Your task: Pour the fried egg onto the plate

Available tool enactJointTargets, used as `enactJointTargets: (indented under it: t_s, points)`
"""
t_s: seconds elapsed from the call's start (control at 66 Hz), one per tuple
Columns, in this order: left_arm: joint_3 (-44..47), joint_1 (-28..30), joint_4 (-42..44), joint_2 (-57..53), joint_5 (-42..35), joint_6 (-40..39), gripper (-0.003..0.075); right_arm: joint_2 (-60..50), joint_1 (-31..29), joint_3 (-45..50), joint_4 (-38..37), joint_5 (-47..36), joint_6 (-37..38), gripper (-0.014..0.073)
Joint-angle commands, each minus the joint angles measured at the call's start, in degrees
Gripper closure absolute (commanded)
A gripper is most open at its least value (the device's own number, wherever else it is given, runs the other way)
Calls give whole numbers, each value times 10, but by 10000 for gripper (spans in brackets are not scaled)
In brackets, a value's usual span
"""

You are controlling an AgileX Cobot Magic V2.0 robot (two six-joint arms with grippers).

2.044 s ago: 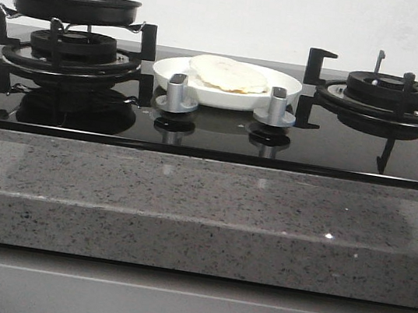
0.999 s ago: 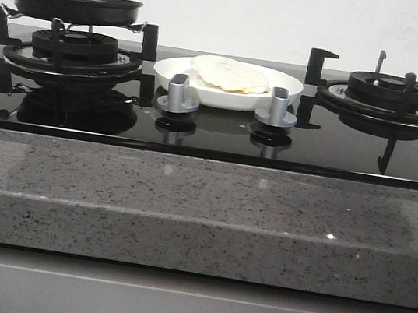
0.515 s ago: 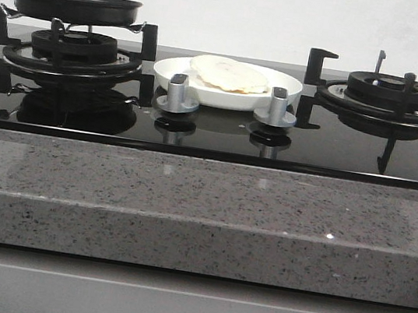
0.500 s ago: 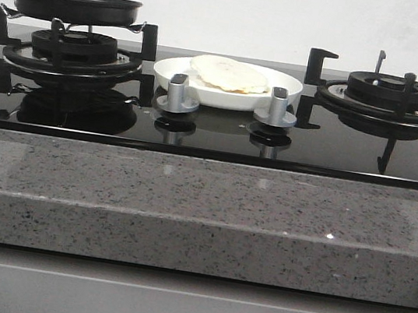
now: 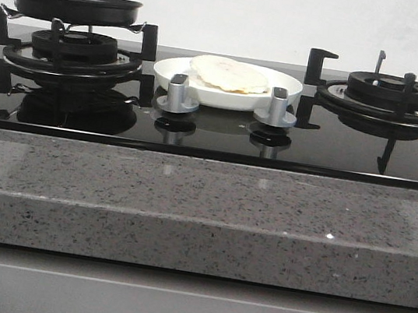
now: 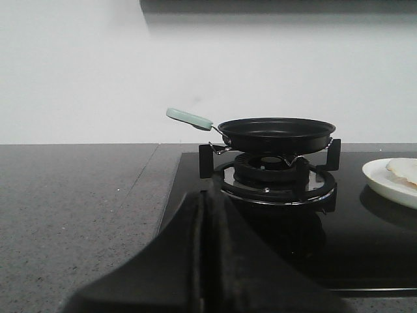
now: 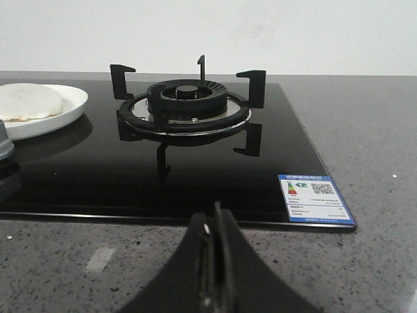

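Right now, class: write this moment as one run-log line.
fried egg: on plate | pan: on left burner | left hand: shut | right hand: shut

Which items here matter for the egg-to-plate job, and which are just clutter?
Job items:
fried egg, lying on the plate
plate, between the burners
black frying pan, on the left burner

Just there:
right burner, bare
two silver knobs
blue label

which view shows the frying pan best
The left wrist view: the frying pan shows whole, green handle included, on the left burner. The front view cuts its handle at the edge. The right wrist view misses it.
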Motion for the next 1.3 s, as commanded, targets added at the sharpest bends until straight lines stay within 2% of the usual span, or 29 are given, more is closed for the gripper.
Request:
enactJointTargets:
  t_s: [0.0,0.242,0.454,0.727,1.287]
  points:
    - [2,3,-4,-8,-50,-5,740,-10,-3,-5,-2,-49,-3,662]
    - [2,3,-4,-8,-50,-5,740,-10,-3,-5,-5,-54,6,662]
    - [2,3,-4,-8,-50,-5,740,-10,-3,-5,-116,-62,134,662]
    - [2,3,-4,-8,-50,-5,740,-10,-3,-5,-117,-125,134,662]
    - [2,3,-4,-8,-50,-5,740,-10,-3,-5,-117,-125,134,662]
